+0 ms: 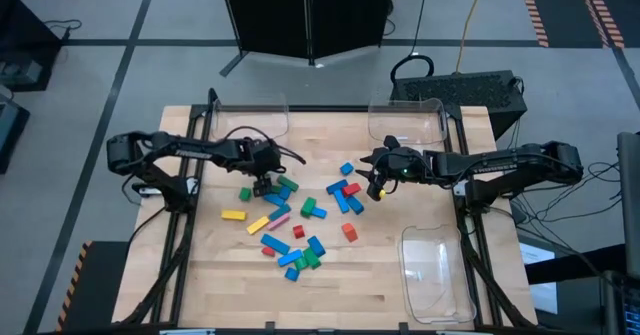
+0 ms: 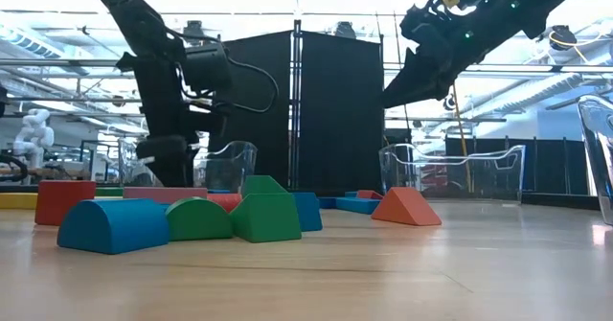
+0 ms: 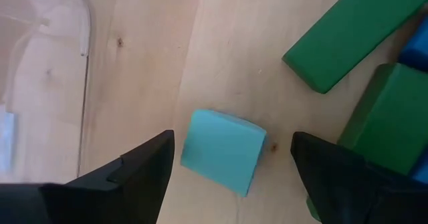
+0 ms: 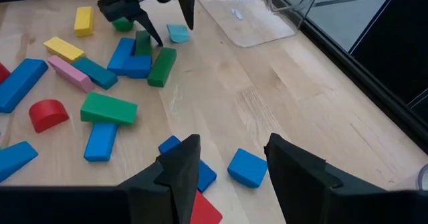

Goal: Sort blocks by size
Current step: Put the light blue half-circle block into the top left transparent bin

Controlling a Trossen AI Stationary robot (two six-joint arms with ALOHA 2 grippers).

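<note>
Pick-up step in hand: left tool [image 3: 227, 174], released, straddles a small teal block [image 3: 223, 150] lying on the worktop [image 3: 221, 57] beside green blocks [image 3: 348, 33]; closing comes next; right tool [image 4: 231, 164] hovers empty, parted.

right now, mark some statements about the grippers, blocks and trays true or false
1. The left gripper is open, straddling a teal cube. True.
2. The right gripper holds a red block. False: it is open and holds nothing.
3. Blocks already lie in the clear tray at the table's right edge. False: it holds no blocks.
4. Two green blocks lie near the teal cube. True.
5. The teal cube sits inside a tray. False: it rests on the wooden table.
</note>
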